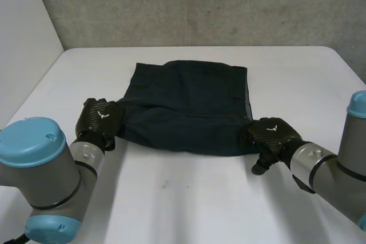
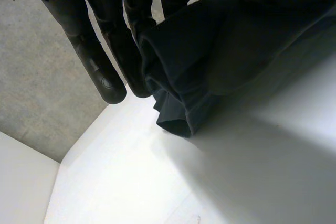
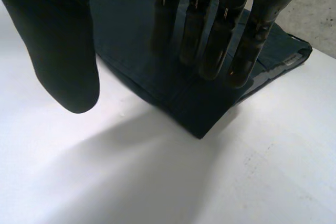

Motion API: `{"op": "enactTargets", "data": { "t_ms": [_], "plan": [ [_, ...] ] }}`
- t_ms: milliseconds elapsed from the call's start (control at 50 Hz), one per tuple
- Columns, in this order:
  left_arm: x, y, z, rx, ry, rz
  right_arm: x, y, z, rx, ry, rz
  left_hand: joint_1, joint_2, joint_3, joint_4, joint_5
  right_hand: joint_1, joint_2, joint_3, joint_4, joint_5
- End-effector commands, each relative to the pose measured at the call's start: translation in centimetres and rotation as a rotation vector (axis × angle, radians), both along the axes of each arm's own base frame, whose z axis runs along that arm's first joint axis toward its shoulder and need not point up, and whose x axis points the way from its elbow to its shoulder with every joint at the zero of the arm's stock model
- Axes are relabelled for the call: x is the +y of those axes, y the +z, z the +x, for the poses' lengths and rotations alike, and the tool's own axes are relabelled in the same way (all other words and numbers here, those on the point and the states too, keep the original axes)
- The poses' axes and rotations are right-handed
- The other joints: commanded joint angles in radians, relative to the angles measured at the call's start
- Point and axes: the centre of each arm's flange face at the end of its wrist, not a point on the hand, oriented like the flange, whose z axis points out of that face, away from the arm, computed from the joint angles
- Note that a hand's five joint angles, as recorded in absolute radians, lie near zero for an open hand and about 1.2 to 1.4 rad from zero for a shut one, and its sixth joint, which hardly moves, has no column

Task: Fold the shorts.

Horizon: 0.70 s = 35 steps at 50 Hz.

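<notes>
Shorts (image 1: 189, 104) on the table (image 1: 189, 198): left robot hand (image 1: 102, 117) at their bunched near-left corner, grasp cannot be told; right robot hand (image 1: 270, 134) released, fingers (image 3: 220, 40) straight over the near-right corner

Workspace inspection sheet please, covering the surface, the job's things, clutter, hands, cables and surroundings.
Surface: white table, a few faint marks.
Job's things: dark blue cloth shorts, spread mid-table, near left corner bunched and raised.
Clutter: nothing seen.
Hands: left hand gripping the shorts' near left corner; right hand open, straight fingers over the near right corner, thumb off the cloth.
Cables: a black cable by the left arm.
Surroundings: grey concrete wall behind the table.
</notes>
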Motion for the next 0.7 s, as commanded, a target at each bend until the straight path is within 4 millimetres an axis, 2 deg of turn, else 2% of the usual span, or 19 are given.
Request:
{"op": "enactTargets", "data": {
  "t_ms": [20, 100, 300, 400, 500, 580, 620, 700],
  "plan": [
    [0.4, -0.3, 0.2, -0.017, 0.000, 0.029, -2.6, -1.4, 0.8, -0.008, -0.004, -0.053, -0.096, -0.075, -0.076, -0.081, -0.098, 0.151, 0.066, 0.070, 0.069, 0.084],
    [0.7, -0.6, 0.5, -0.038, 0.002, 0.062, -3.8, -1.9, 1.1, -0.007, -0.006, -0.059, -0.325, -0.304, -0.305, -0.310, -0.327, 0.165, 0.080, 0.085, 0.084, 0.098],
    [0.6, -1.0, 1.2, -0.054, 0.022, 0.101, -5.7, -3.7, 1.7, 0.019, 0.002, -0.061, -0.345, -0.324, -0.326, -0.331, -0.348, 0.168, 0.083, 0.088, 0.087, 0.101],
    [0.5, -1.0, 1.5, -0.053, 0.029, 0.103, -6.3, -3.8, 2.0, 0.038, 0.014, -0.088, -0.345, -0.324, -0.326, -0.331, -0.348, 0.221, 0.136, 0.140, 0.140, 0.154],
    [0.4, -1.1, 1.6, -0.046, 0.007, 0.114, -6.7, -4.1, 2.1, 0.041, 0.022, -0.092, -0.345, -0.324, -0.326, -0.331, -0.348, 0.406, 0.321, 0.325, 0.324, 0.339],
    [0.4, -1.2, 1.6, -0.040, -0.011, 0.133, -7.1, -4.3, 2.3, 0.040, 0.025, -0.097, -0.340, -0.318, -0.320, -0.325, -0.342, 0.644, 0.559, 0.563, 0.562, 0.576],
    [0.5, -1.3, 1.6, -0.039, -0.024, 0.145, -7.2, -4.3, 2.5, 0.040, 0.029, -0.100, -0.340, -0.318, -0.320, -0.325, -0.342, 0.839, 0.754, 0.758, 0.757, 0.772],
    [0.5, -1.3, 1.6, -0.034, -0.038, 0.155, -7.4, -4.4, 2.5, 0.041, 0.028, -0.103, -0.343, -0.321, -0.323, -0.328, -0.345, 0.840, 0.755, 0.759, 0.758, 0.773]
  ]
}}
